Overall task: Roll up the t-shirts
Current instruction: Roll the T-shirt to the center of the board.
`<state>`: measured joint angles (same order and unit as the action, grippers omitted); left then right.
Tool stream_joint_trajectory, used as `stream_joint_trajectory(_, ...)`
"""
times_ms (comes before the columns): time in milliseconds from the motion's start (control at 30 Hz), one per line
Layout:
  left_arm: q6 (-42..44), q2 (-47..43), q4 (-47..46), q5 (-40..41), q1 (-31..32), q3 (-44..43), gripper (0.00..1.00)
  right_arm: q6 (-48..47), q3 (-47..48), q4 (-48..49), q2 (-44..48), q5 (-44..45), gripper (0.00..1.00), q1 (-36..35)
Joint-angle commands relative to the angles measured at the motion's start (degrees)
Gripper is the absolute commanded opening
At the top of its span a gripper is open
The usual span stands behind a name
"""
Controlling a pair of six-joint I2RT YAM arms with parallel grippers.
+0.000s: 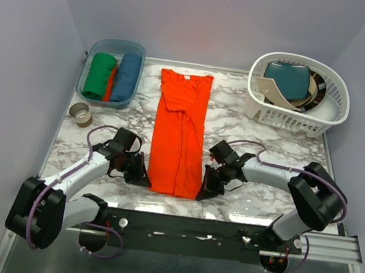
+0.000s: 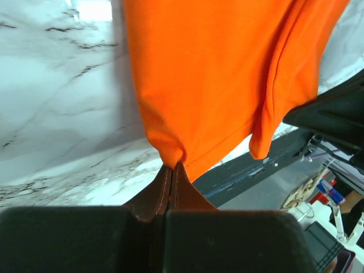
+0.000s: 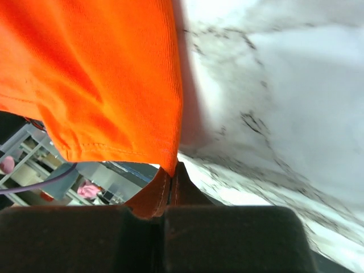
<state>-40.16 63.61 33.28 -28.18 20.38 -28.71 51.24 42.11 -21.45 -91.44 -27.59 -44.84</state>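
Two pieces look finished: a green roll (image 1: 99,75) and a blue roll (image 1: 128,77) lie in a blue tub (image 1: 83,84) to the far left of the orange t-shirt (image 1: 180,133). A sliver of red cloth between them is too narrow to identify.

The orange t-shirt lies flat on the marble table (image 1: 270,131), folded into a long narrow strip. Its collar points away from the arms and its hem toward them, and no turn of a roll shows in it. The left gripper (image 1: 139,171) sits at the t-shirt's near left corner and the right gripper (image 1: 209,182) at its near right corner. Rolling therefore looks set to begin from the hem.

The overhead view gives this layout but hides the fingertips behind the wrists. The wrist cameras fill the gap. On each side the brown pads (image 2: 154,198) are pressed together with a corner of the hem pinched between them, and the edge appears raised off the marble. A white basket (image 1: 338,106) of other items, far right of the t-shirt, shows only from above.
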Motion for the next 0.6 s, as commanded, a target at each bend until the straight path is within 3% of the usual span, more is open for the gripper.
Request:
stream_joint_trajectory(0, 1.49, -1.04, -1.55, -4.33, 0.27, -0.03, 0.00, -3.95, -0.27, -7.20, 2.49, 3.86, 0.01, 1.50)
stream_joint_trajectory(567, 2.90, -0.42, -2.69, -2.67, -5.09, -3.19, 0.00, -10.11, 10.45, -7.11, 0.91, 4.65, 0.00, 4.58)
